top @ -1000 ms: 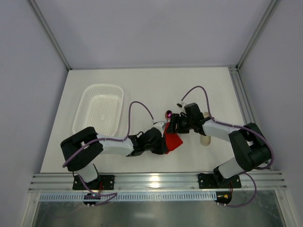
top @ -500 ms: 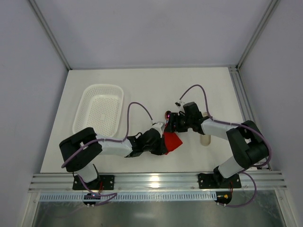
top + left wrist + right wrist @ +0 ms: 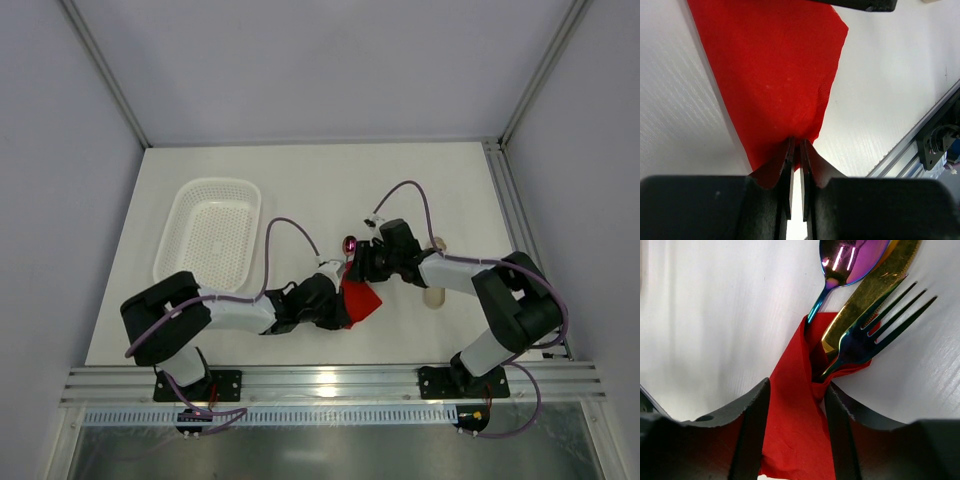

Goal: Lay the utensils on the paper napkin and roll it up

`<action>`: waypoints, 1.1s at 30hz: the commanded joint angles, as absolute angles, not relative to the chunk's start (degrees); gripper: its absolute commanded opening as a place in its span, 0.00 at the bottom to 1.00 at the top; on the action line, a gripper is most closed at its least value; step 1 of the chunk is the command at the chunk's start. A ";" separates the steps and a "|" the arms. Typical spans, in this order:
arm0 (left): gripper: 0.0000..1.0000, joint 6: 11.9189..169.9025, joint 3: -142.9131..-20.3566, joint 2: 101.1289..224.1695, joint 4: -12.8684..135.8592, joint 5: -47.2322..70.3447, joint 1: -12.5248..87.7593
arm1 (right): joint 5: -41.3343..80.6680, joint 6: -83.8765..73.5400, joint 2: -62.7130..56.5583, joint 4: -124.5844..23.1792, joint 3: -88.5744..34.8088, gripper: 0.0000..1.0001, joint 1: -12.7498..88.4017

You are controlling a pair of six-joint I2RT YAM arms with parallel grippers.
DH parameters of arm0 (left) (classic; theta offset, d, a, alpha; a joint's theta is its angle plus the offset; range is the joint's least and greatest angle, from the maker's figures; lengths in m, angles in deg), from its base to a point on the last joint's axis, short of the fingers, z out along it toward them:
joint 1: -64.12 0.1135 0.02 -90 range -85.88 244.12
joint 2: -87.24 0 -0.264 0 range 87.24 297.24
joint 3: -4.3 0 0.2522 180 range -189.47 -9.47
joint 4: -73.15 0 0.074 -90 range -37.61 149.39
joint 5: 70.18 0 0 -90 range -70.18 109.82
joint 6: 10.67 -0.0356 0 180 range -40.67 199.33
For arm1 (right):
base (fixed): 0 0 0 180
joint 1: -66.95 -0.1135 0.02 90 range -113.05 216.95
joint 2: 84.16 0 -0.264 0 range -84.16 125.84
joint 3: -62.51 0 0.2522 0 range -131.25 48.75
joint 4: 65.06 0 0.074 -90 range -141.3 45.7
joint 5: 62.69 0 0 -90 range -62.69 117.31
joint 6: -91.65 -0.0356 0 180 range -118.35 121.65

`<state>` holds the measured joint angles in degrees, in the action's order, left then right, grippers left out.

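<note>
White tabletop [image 3: 300, 180], with the basket [image 3: 218, 183] at far left, well apart from the work. My left gripper [image 3: 796, 150] is clamped on the red napkin's [image 3: 775, 75] edge. Spoon [image 3: 852, 257] and fork [image 3: 875, 325] stick out of the napkin's fold. My right gripper [image 3: 796, 390] straddles that fold, though I can't tell whether it's squeezing.

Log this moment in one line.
left fingers: pinching napkin | right fingers: astride napkin roll, grip unclear | utensils: heads protruding
</note>
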<state>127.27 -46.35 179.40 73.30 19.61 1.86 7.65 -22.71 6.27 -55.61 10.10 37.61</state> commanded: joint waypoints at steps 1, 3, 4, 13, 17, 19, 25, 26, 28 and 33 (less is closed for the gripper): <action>0.13 127.05 -44.18 178.91 68.45 21.31 1.54 | 11.49 -23.05 9.54 -49.36 13.77 0.45 36.63; 0.13 127.14 -44.01 178.83 68.44 21.31 1.54 | 11.66 -23.14 9.10 -49.63 14.21 0.40 36.72; 0.13 127.32 -43.92 178.74 68.44 21.22 1.54 | 11.84 -23.23 8.57 -50.06 14.47 0.38 36.63; 0.12 128.64 -43.92 178.56 69.32 21.22 1.54 | 9.29 -26.04 6.46 -61.13 19.31 0.07 36.72; 0.12 128.90 -44.09 178.21 69.32 20.87 1.54 | 8.33 -27.62 5.32 -65.00 20.36 0.04 36.72; 0.13 129.16 -44.18 177.60 68.89 20.70 1.54 | 7.54 -27.97 5.31 -66.41 20.36 0.04 36.72; 0.38 125.93 -49.18 170.92 59.33 23.50 2.06 | 3.94 -28.76 6.89 -68.87 19.31 0.04 36.72; 0.40 125.22 -49.71 169.96 57.22 24.55 2.15 | 3.67 -28.85 6.98 -69.31 19.40 0.04 36.72; 0.44 123.90 -50.16 167.23 55.27 27.53 3.03 | 2.97 -28.94 7.16 -70.54 19.40 0.04 36.72; 0.47 121.70 -48.58 164.32 53.59 24.49 9.09 | 1.91 -28.76 7.34 -72.56 19.83 0.04 36.72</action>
